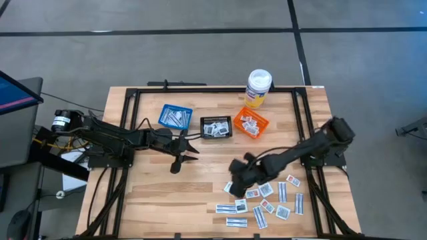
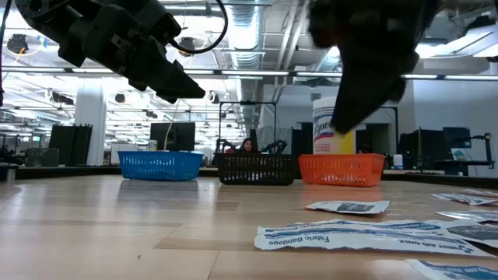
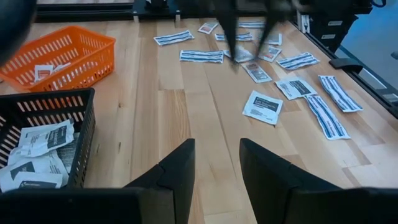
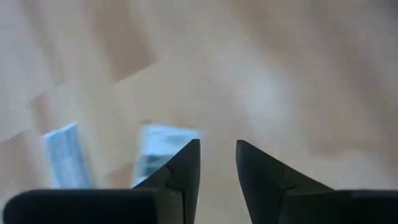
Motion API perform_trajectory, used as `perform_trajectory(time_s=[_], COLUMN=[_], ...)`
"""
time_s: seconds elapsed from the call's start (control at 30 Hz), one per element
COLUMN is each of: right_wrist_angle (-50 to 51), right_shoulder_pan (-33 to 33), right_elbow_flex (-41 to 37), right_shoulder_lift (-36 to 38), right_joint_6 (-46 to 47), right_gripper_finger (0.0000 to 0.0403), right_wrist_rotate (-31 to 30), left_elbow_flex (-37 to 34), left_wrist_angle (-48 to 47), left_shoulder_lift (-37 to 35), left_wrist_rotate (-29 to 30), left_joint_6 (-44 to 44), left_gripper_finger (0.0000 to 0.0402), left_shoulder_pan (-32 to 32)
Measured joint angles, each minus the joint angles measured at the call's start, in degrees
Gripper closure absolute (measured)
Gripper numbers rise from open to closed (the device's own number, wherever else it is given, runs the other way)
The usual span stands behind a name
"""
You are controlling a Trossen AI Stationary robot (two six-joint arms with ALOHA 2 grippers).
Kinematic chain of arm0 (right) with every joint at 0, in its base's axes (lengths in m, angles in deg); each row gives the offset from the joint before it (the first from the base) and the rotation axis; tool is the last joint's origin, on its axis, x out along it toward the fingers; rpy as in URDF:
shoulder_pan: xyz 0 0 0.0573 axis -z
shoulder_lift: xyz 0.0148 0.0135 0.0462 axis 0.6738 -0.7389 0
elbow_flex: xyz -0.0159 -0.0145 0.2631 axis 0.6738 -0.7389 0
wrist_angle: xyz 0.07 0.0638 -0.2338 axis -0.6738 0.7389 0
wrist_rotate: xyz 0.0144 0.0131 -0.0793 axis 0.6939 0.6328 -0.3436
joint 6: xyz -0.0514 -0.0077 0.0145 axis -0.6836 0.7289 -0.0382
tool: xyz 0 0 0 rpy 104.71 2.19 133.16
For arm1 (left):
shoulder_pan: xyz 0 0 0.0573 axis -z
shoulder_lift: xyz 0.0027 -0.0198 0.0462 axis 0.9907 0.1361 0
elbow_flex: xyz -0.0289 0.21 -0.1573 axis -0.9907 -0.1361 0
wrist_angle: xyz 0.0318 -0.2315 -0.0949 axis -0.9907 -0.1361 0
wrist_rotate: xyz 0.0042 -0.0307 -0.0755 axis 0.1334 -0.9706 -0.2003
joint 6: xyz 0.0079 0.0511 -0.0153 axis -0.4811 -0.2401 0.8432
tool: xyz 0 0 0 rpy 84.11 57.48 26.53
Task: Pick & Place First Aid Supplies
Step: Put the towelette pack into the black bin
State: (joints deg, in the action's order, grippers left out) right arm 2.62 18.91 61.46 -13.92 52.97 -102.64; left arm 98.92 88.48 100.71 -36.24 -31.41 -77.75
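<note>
The first aid supplies, small flat white paper packets [image 1: 267, 200], some narrow strips with blue-grey print and some little squares, lay scattered on the near right part of the pale wooden surface [image 1: 200, 180], several touching or overlapping. A few more already sat in the small blue plastic basket [image 1: 175, 117], the small black mesh basket [image 1: 217, 127] and the small orange plastic basket [image 1: 251, 124] lined up along the far side.

The right end effector [image 1: 235, 181] hung at the left edge of that scatter, its fingers a narrow gap apart with nothing visible between them; its wrist view showed one packet [image 4: 158, 149] just beyond the left fingertip. The risk here was a missed or doubled pick. The packets were thin and lay flat on the wood, so closing fingers could slide over one, push it aside, or catch two overlapping ones together. A shallow descent would probably have skimmed the paper, and a hard one could have jammed the tips into the wood.

The left end effector [image 1: 190, 149] waited above the bare middle of the surface, just in front of the black basket, fingers apart and empty. It was well clear of the right arm, though a carry toward the baskets would likely pass close by it. The tall white bottle with a yellow label [image 1: 257, 87] stood just behind the orange basket, where a high swing might have tipped it.
</note>
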Motion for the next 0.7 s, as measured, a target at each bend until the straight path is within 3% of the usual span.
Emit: perform_trajectory(time_s=[0.1,0.2,0.57,0.7], right_wrist_angle=[-6.6,-5.3,6.1,7.1], right_shoulder_pan=[0.3,0.4,2.1,4.7], right_elbow_flex=[0.5,2.8,7.6,7.3], right_shoulder_lift=[-4.9,-8.7,-15.9,-14.6], right_joint_6=[-3.8,-4.3,-7.6,-7.6], right_gripper_finger=[0.0305,0.0305,0.0305,0.0305], right_wrist_rotate=[7.9,10.5,9.0,2.8], left_elbow_flex=[0.0,0.0,0.0,0.0], left_wrist_angle=[0.0,0.0,0.0,0.0], left_shoulder_lift=[0.0,0.0,0.0,0.0], left_wrist_rotate=[0.0,0.0,0.0,0.0], left_joint_6=[0.0,0.1,0.1,0.1], left_gripper_finger=[0.0276,0.0276,0.0276,0.0276], left_shoulder_pan=[0.0,0.0,0.0,0.0])
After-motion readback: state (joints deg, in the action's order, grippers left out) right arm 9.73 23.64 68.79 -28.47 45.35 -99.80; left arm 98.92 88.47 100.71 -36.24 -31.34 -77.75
